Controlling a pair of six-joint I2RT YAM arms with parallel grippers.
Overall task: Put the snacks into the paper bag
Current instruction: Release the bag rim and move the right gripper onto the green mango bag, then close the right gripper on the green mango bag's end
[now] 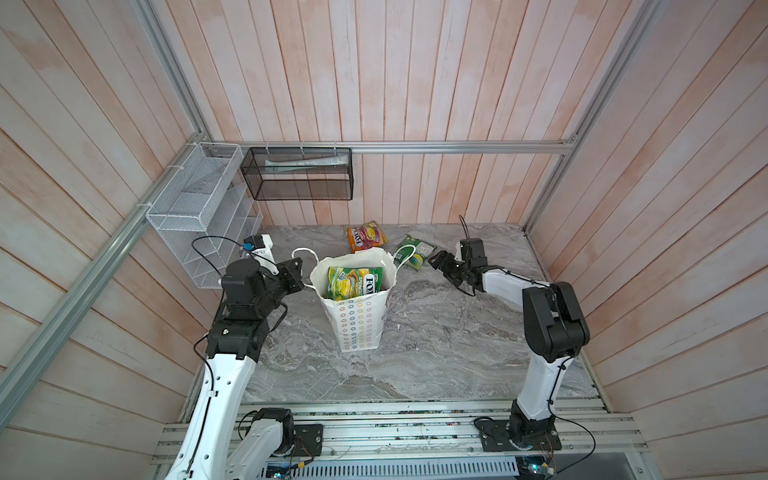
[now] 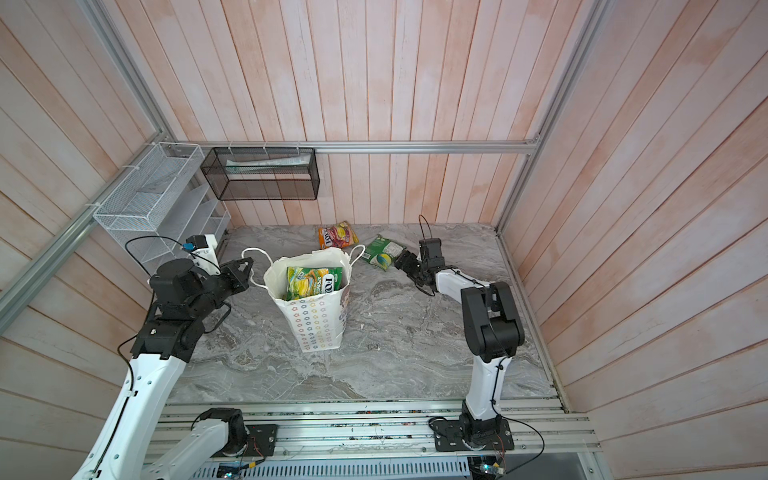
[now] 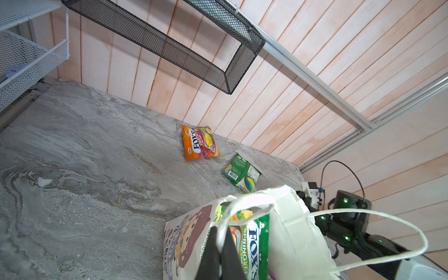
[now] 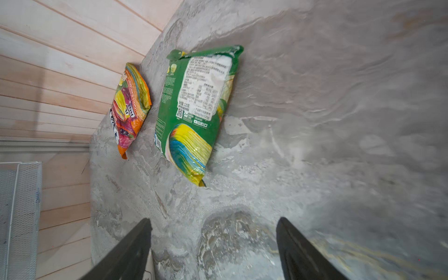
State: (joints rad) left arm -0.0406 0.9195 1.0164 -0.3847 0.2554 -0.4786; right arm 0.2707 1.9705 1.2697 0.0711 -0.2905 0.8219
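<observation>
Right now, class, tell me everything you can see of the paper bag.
The paper bag is white, with rows of small coloured flowers on one side and a cartoon child on another. It stands upright and open on the grey marbled table, its rim slightly crumpled. A green and yellow packet sticks up inside. Of its two white cord handles, the left gripper pinches one; the other arcs free.

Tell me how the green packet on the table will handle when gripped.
The green packet looks puffy and creased, so it will probably flex rather than stay stiff. Its glossy film may slip in a grip. Lying flat, it should slide, not roll.
</observation>
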